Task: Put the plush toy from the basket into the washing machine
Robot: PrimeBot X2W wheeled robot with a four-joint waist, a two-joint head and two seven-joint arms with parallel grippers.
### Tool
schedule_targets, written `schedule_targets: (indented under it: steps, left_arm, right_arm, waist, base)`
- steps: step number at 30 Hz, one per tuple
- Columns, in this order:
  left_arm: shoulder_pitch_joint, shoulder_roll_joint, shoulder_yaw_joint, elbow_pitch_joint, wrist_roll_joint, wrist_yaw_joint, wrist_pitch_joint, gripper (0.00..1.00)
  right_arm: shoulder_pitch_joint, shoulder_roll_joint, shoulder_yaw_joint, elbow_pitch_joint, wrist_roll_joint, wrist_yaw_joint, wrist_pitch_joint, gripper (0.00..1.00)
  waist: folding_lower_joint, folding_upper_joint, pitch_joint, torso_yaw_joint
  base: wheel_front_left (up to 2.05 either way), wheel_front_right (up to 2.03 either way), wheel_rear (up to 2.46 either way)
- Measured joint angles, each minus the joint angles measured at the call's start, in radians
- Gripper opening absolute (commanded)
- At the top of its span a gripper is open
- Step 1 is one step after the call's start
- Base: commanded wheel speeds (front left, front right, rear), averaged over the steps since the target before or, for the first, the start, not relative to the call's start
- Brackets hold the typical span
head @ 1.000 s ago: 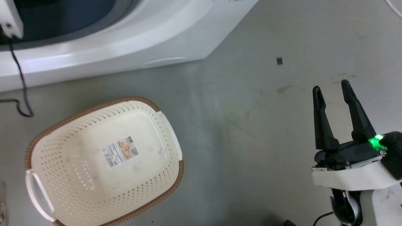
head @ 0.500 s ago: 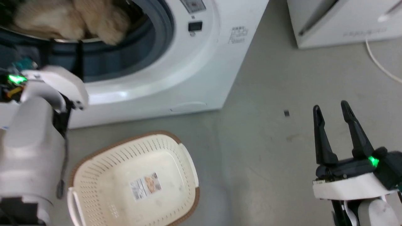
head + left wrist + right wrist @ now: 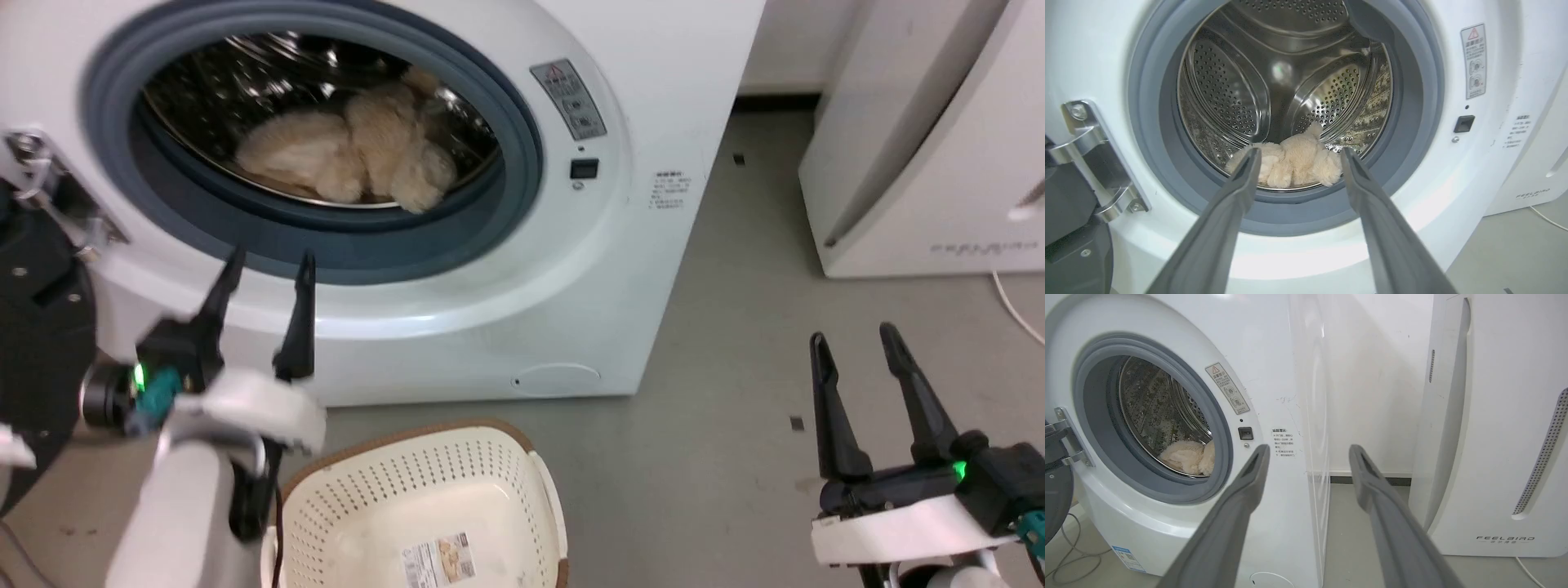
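- The washing machine (image 3: 571,269) takes up the upper left and centre of the head view, with its round porthole open.
- The plush toy (image 3: 351,159) lies inside the steel drum (image 3: 1229,94). It is slumped on the drum floor just behind the lower lip of the grey gasket (image 3: 522,163), and nothing is holding it.
- The dark round door (image 3: 33,327) hangs swung open at the left edge of the frame, on a metal hinge (image 3: 1090,139) beside the porthole's left rim.
- The left gripper (image 3: 271,257) is at lower left, its fingers pointing up at the gasket's bottom edge. They are spread apart with nothing between them. In the left wrist view the toy shows in the gap between them, farther in.
- The right gripper (image 3: 851,335) is at lower right over bare grey floor (image 3: 718,327), well apart from the machine. Its fingers are spread and hold nothing.
- The basket (image 3: 351,506) sits at bottom centre, cut off by the frame's lower edge. A label (image 3: 441,559) shows on its bottom.
- A narrow strip of floor separates the basket's brown rim from the machine's base. The left forearm overlaps the basket's left side.
- A white FEELBIRD appliance (image 3: 922,163) stands at upper right. An open lane of floor runs between it and the machine's right edge.
- A white cable (image 3: 1016,306) trails along the right edge of the frame.
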Motion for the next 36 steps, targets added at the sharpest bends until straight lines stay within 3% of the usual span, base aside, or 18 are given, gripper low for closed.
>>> schedule_targets:
  steps: [7,13,27,28,36]
  left_arm:
    - [0.247,-0.044,0.024,-0.185,0.022,0.064,0.000,1.00]
    - [0.407,-0.090,0.018,-0.281,0.051,0.092,0.000,1.00]
    - [0.490,-0.126,-0.003,-0.289,0.081,0.088,0.000,1.00]
    - [0.490,-0.127,-0.003,-0.289,0.081,0.086,0.001,0.00]
    - [0.489,-0.128,-0.003,-0.290,0.081,0.086,0.011,0.00]
  right_arm:
    - [0.045,0.000,0.010,0.004,0.000,0.000,0.000,1.00]
    - [0.074,0.000,0.014,0.010,0.000,0.000,0.000,1.00]
    - [0.103,0.000,0.035,0.033,0.003,0.000,0.000,1.00]
    - [0.103,0.000,0.035,0.033,0.003,0.000,0.000,0.00]
    - [0.102,0.000,0.035,0.033,0.002,0.000,0.008,0.00]
  waist:
    - [-0.0001,0.0000,-0.073,0.021]
    - [-0.0001,0.0000,-0.117,0.028]
    - [0.0000,0.0000,-0.138,0.031]
    - [0.0000,0.0000,-0.136,0.031]
    - [0.0000,0.0000,-0.137,0.031]
  base:
    - [0.00,0.00,0.00]
    - [0.00,0.00,0.00]
    - [0.00,0.00,0.00]
    - [0.00,0.00,0.00]
    - [0.00,0.00,0.00]
